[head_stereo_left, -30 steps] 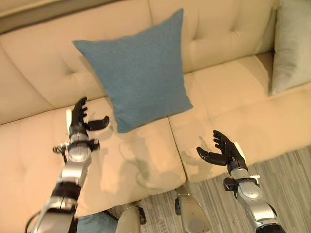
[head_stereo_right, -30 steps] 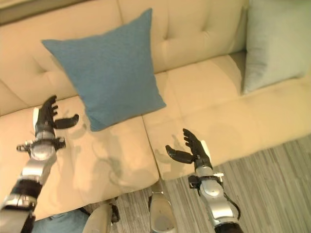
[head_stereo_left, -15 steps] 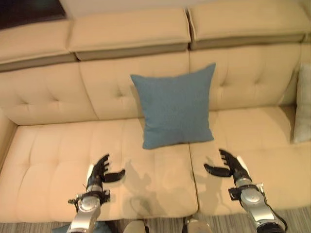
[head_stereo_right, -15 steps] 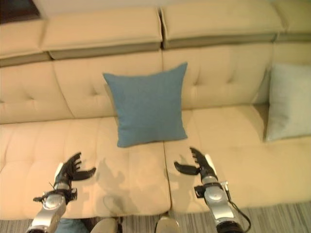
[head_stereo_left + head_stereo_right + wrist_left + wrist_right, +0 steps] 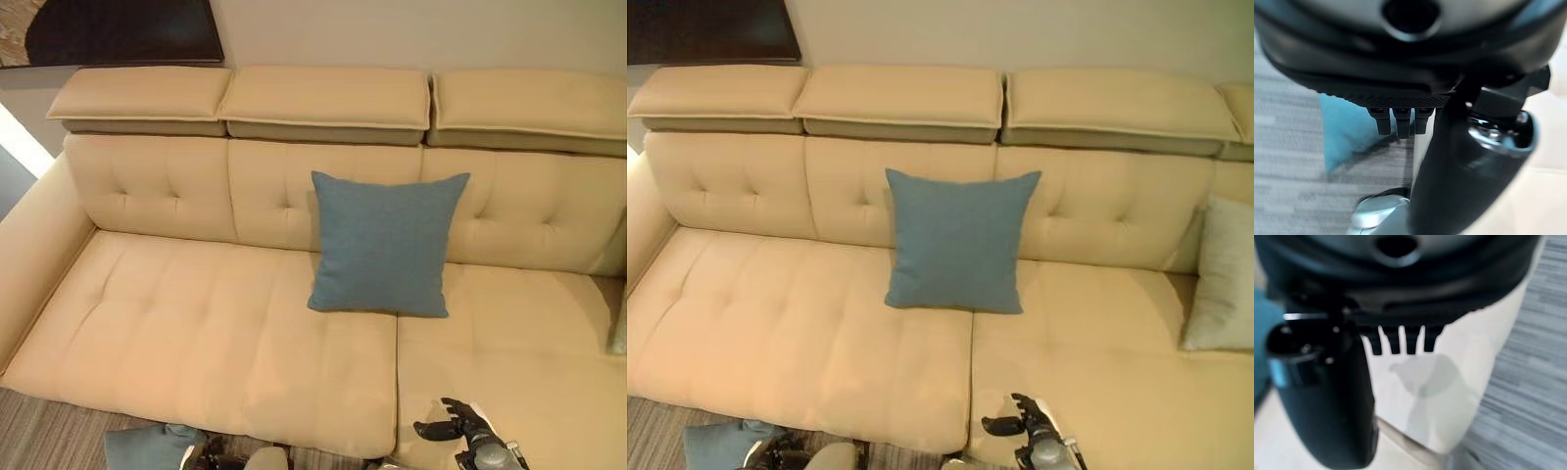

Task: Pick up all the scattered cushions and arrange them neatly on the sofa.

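A blue cushion (image 5: 384,245) stands upright against the backrest in the middle of the beige sofa (image 5: 196,333). A second blue cushion (image 5: 145,448) lies on the floor before the sofa's front edge, also seen past my left hand's fingers as the floor cushion (image 5: 1347,132). A pale grey-green cushion (image 5: 1223,279) leans at the sofa's right end. My left hand (image 5: 779,452) hangs low beside the floor cushion, fingers straight, holding nothing. My right hand (image 5: 456,426) hovers open over the front of the right seat, empty.
Grey wood-grain floor (image 5: 39,431) runs along the sofa's front. The sofa's left armrest (image 5: 34,255) bounds the seat on that side. A dark picture frame (image 5: 118,29) hangs on the wall behind.
The camera has pulled back and up, so more of the sofa now shows. Both hands have dropped to the view's bottom edge; the left one has left the seat and is down by the floor cushion.
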You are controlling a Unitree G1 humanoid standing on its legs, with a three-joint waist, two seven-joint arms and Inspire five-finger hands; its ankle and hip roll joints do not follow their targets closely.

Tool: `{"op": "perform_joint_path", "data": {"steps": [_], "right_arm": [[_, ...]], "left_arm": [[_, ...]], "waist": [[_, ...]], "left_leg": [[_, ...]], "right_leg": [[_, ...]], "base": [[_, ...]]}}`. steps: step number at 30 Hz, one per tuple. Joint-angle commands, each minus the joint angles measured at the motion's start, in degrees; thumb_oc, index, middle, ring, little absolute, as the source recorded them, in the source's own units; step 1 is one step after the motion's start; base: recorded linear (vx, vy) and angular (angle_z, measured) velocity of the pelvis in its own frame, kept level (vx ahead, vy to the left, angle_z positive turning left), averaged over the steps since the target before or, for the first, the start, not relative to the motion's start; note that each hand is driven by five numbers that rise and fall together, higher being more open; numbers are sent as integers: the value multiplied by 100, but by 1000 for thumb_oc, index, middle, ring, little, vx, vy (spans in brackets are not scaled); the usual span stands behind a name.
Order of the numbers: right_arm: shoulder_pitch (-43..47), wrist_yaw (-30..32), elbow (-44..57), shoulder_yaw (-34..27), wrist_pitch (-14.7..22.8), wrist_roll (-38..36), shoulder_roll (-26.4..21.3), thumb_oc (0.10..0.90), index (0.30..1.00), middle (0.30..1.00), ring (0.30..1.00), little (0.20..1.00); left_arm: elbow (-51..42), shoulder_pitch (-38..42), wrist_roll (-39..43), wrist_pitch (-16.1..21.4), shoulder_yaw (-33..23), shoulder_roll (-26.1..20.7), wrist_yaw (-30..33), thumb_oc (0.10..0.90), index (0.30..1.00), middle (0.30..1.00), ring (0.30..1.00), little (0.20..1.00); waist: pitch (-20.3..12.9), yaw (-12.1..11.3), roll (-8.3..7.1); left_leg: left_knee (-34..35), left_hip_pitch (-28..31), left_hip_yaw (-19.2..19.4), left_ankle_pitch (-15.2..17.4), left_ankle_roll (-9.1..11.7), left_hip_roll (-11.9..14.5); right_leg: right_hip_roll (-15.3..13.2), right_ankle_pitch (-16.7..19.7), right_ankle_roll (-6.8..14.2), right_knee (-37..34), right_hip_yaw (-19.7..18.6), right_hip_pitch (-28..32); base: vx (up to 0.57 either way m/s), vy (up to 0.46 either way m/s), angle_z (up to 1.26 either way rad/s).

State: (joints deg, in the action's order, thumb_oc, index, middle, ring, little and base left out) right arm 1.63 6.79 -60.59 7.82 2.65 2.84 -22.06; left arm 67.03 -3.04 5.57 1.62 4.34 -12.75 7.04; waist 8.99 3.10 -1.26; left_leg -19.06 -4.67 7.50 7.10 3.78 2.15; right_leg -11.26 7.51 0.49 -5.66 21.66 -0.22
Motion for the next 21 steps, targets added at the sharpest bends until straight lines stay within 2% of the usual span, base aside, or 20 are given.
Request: {"op": "perform_joint_path", "data": {"steps": [1,2,3,4,7,8,9,11,12,13,14,15,16,19,20,21], "right_arm": [[360,191,-346,-77,44,80,19,800,900,900,900,900],[361,191,-347,-76,44,80,19,800,900,900,900,900],[423,255,-494,-96,52,20,102,800,900,900,900,900],[460,253,-506,-79,27,-4,137,800,900,900,900,900],[530,285,-535,-10,12,11,193,800,900,900,900,900],[623,254,-497,56,-27,29,244,800,900,900,900,900],[660,258,-489,82,-40,25,242,800,900,900,900,900],[624,219,-485,69,-49,-59,224,800,900,900,900,900],[625,219,-485,69,-49,-58,226,800,900,900,900,900],[581,184,-536,37,-39,-149,237,800,900,900,900,900],[582,183,-537,37,-39,-149,238,800,900,900,900,900],[505,136,-597,28,-44,-242,297,800,900,900,900,900],[468,155,-613,37,-36,-272,350,800,900,900,900,900],[477,159,-614,118,-21,-284,428,800,900,900,900,900],[578,169,-590,242,4,-232,436,800,900,900,900,900],[579,169,-591,243,5,-233,436,800,900,900,900,900]], "left_arm": [[-124,176,-388,216,201,-165,106,800,900,900,900,900],[-122,177,-388,217,201,-164,106,800,900,900,900,900],[-67,260,-397,219,210,-207,141,800,900,900,900,900],[-39,304,-367,211,202,-236,156,800,900,900,900,900],[16,375,-379,208,187,-287,177,800,900,900,900,900],[29,481,-332,196,198,-347,202,800,900,900,900,900],[39,532,-319,180,196,-388,230,800,900,900,900,900],[7,556,-304,187,221,-448,247,800,900,900,900,900],[7,557,-304,187,221,-450,247,800,900,900,900,900],[0,545,-261,175,194,-491,246,800,900,900,900,900],[0,545,-261,174,194,-492,246,800,900,900,900,900],[-10,555,-226,149,179,-567,246,800,900,900,900,900],[-13,580,-205,147,181,-592,227,800,900,900,900,900],[-8,598,-127,156,190,-607,213,800,900,900,900,900],[48,586,-83,153,169,-585,203,800,900,900,900,900],[48,586,-83,153,168,-585,203,800,900,900,900,900]], "waist": [[-169,45,-8],[-168,45,-8],[-135,57,-82],[-120,48,-124],[-54,23,-181],[83,58,-208],[128,74,-217],[183,53,-208],[170,56,-214],[125,6,-178],[111,9,-180],[19,-38,-192],[-24,-51,-220],[-126,-177,-324],[-178,-240,-383],[-179,-235,-383]], "left_leg": [[1372,766,-142,420,-212,-203],[1377,768,-142,417,-212,-204],[1571,719,-249,375,-271,-297],[1623,683,-290,363,-309,-332],[1665,614,-343,297,-356,-361],[1607,458,-447,206,-415,-358],[1585,358,-511,147,-454,-368],[1505,196,-626,62,-516,-390],[1507,179,-627,51,-517,-396],[1494,36,-752,-57,-539,-365],[1497,19,-754,-67,-539,-366],[1517,-160,-967,-213,-514,-355],[1535,-232,-1075,-284,-496,-378],[1590,-459,-1191,-466,-411,-398],[1614,-609,-1178,-580,-356,-374],[1615,-610,-1182,-581,-356,-375]], "right_leg": [[578,-742,392,540,-232,-740],[577,-741,393,539,-232,-740],[572,-536,514,460,-280,-912],[579,-488,548,438,-332,-983],[555,-464,604,480,-404,-1076],[541,-497,752,862,-948,-1310],[575,-545,802,1083,-1313,-1408],[636,-740,734,1445,-1800,-1265],[630,-732,735,1441,-1800,-1280],[672,-992,626,1896,-2060,-1101],[670,-983,626,1889,-2059,-1116],[760,-1198,589,2211,-2319,-947],[807,-1269,605,2219,-2463,-814],[821,-1439,542,1677,-2462,-489],[828,-1539,481,1176,-2331,-280],[828,-1538,480,1172,-2327,-278]], "base": [[-106,116,63],[-224,204,74],[-166,116,35],[-229,149,20],[-182,54,2],[-283,40,12],[-372,58,31],[-220,34,68],[-206,6,64],[-131,-2,34],[-223,-58,30],[-147,-104,29],[-206,-163,70],[-174,-176,102],[-194,-185,14],[-212,-181,15]]}}
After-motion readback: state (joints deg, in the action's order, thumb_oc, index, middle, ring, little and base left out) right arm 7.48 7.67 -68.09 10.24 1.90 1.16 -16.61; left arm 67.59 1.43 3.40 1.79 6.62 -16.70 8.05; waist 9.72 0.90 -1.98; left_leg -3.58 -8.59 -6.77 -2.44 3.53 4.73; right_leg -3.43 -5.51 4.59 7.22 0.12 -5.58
